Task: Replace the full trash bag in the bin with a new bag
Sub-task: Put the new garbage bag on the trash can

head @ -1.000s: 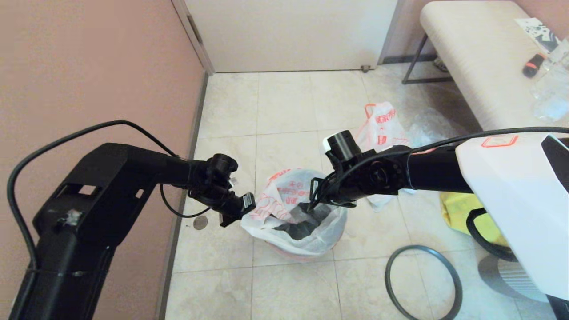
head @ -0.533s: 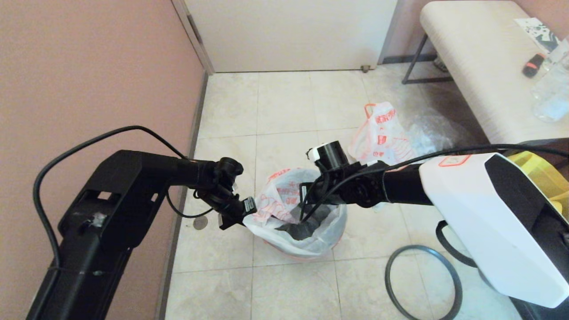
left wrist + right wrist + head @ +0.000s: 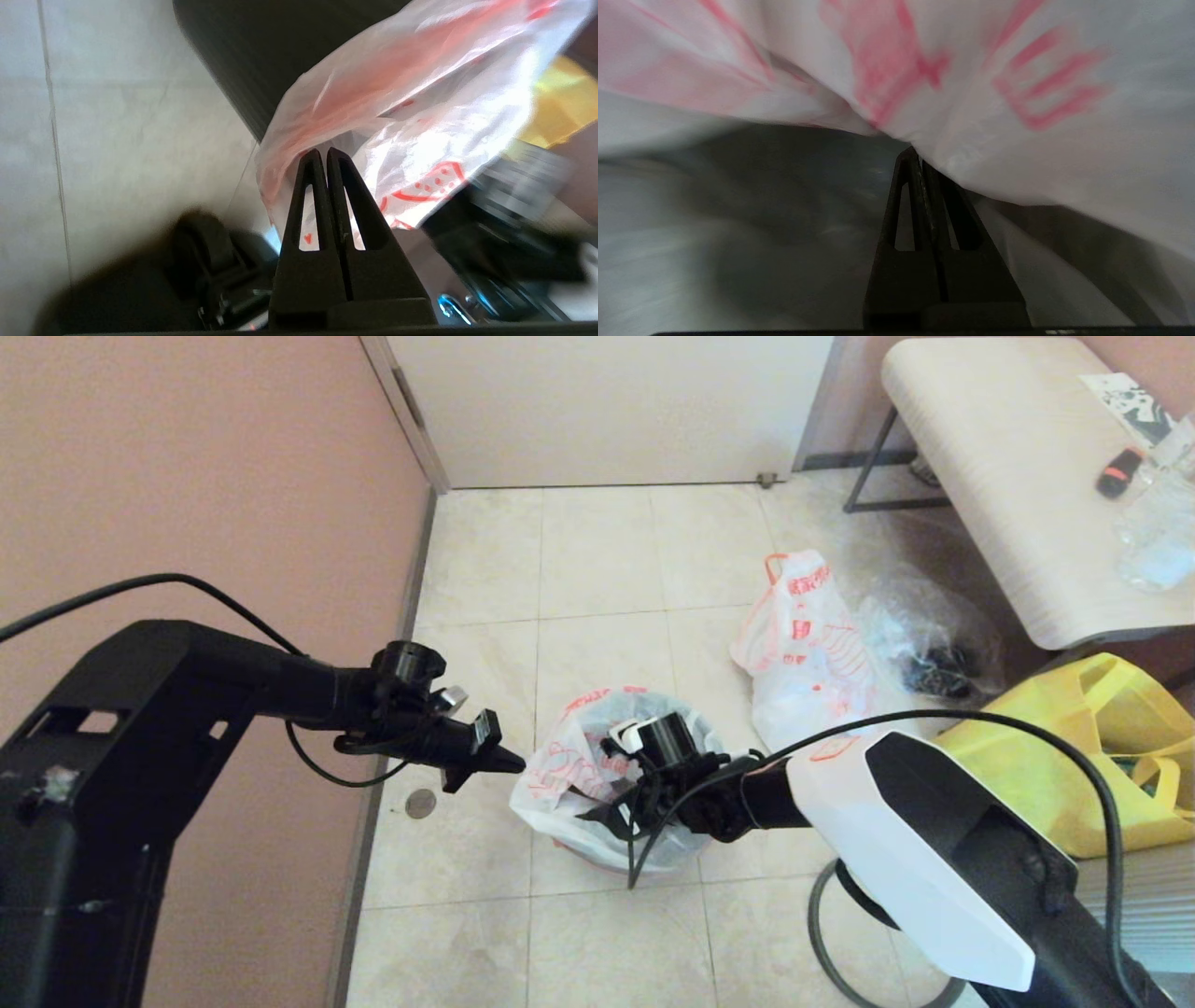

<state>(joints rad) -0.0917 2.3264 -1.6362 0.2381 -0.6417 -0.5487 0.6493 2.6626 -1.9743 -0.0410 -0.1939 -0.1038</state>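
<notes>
right gripper [image 3: 602,817] lower, fingers [image 3: 920,186] closed

Black cabled arms, right forearm [image 3: 915,859] white-shelled, black pointed fingers [image 3: 322,196].

home entryway; tiled floor [image 3: 597,569] | door [image 3: 607,401] | bench [image 3: 990,457]

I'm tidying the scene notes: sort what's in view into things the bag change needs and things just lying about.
Job in hand:
new bag, draped over the bin
full bag, on the floor
ring, on the floor
left gripper, at the new bag's edge
right gripper, inside its mouth

Lying about:
clear bag
yellow tote
bench
</notes>
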